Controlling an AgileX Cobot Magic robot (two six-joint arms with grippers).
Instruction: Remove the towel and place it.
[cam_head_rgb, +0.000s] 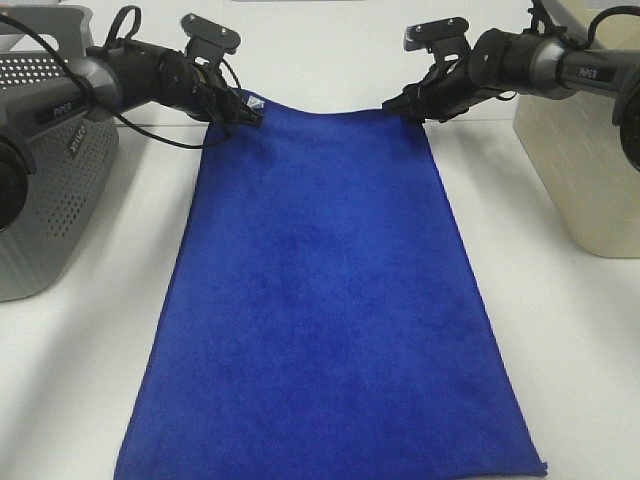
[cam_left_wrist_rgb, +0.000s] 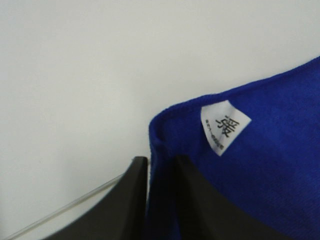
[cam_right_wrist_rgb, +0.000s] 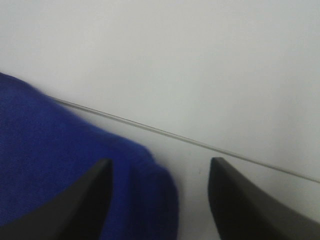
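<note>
Exterior high view: one towel (cam_head_rgb: 325, 300) lies spread flat on the tabletop (cam_head_rgb: 570, 350), between one grey basket (cam_head_rgb: 55, 200) and one cream bin (cam_head_rgb: 585, 170). Removal and laying-out look done; letting go remains. My left gripper (cam_left_wrist_rgb: 160, 172) has jaws nearly closed, the tagged corner's edge between them. My right gripper (cam_right_wrist_rgb: 160, 175) stands open, its towel corner lying loose between the jaws.

One towel (cam_head_rgb: 325, 290), two grippers (cam_head_rgb: 245, 112) (cam_head_rgb: 400, 104), two baskets (cam_head_rgb: 55, 180) (cam_head_rgb: 580, 160)
</note>
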